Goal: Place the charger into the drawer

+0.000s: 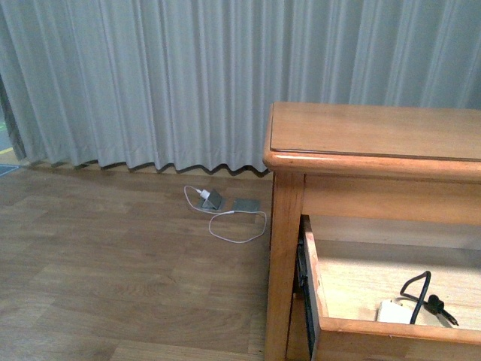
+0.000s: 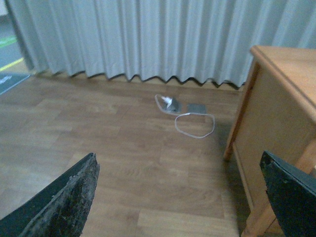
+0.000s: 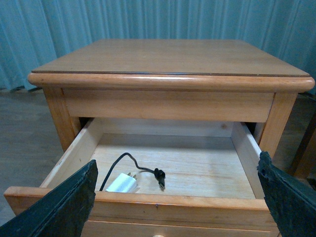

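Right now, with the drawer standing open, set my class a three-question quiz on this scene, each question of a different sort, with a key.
1. True or false: the charger lies inside the open drawer.
2. Where is the white-cabled charger? A) on the floor near the curtain; B) inside the drawer; C) held in a pincer.
3. Fill in: the right pincer is ___, with nothing between its fingers.

Key: 1 true; 2 A; 3 open.
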